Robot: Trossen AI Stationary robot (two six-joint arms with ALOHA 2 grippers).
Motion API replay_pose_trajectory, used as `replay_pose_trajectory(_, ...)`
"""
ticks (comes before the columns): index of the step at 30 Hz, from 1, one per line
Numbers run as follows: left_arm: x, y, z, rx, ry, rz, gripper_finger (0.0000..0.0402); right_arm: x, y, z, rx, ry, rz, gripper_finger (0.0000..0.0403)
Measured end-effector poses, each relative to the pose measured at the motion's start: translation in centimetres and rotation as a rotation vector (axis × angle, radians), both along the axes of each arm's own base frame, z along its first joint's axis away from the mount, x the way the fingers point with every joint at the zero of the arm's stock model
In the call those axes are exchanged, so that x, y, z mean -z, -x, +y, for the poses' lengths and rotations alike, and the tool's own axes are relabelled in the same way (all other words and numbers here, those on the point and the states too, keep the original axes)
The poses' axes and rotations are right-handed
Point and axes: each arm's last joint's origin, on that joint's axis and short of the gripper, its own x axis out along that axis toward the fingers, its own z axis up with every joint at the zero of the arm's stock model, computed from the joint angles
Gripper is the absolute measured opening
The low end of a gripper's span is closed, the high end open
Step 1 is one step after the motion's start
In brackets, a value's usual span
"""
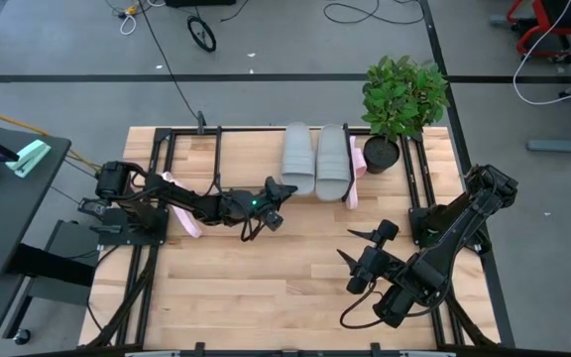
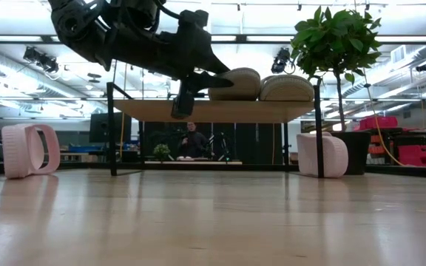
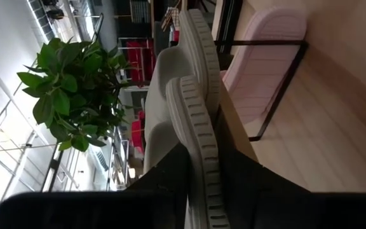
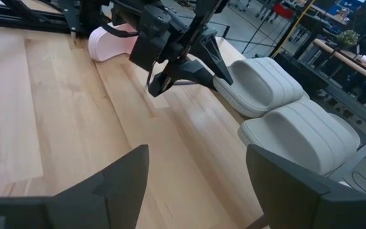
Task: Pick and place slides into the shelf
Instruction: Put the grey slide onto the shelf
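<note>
Two grey slides lie side by side on the shelf's board [image 2: 220,111] [image 1: 251,154]: the left one [image 1: 298,159] [image 4: 259,83] and the right one [image 1: 331,161] [image 2: 287,87]. My left gripper [image 1: 284,190] [image 3: 202,191] reaches in from the table's left and is shut on the left grey slide's near end. One pink slide [image 1: 184,208] [image 2: 28,150] stands on its side on the table, left of the shelf. The other pink slide [image 1: 354,171] [image 2: 324,155] stands on its side by the shelf's right leg. My right gripper [image 1: 348,246] [image 4: 196,172] is open over the table's right near part. My left gripper has the left grey slide's near end [image 1: 298,190], with its ridged sole edge [image 3: 199,159] between the two fingers. One finger [image 2: 217,80] lies on top and the other below. The fingers come roughly level from the table's left. The slide lies flat on the shelf board beside the other grey slide.
A potted plant [image 1: 402,99] [image 2: 339,44] stands at the table's far right corner, beside the shelf. Bare wooden tabletop [image 1: 266,288] spreads along the near side between the arms. A person [image 2: 192,140] sits far off in the room behind.
</note>
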Motion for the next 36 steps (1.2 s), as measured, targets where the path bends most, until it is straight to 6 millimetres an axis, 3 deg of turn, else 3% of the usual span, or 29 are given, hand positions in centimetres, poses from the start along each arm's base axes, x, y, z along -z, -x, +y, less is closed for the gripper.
replay_pose_trajectory(36,0.28,0.06,-0.95,0.027,0.023,0.017,0.0182,0.05,0.01,0.02,-0.004,-0.014,0.013,0.0273)
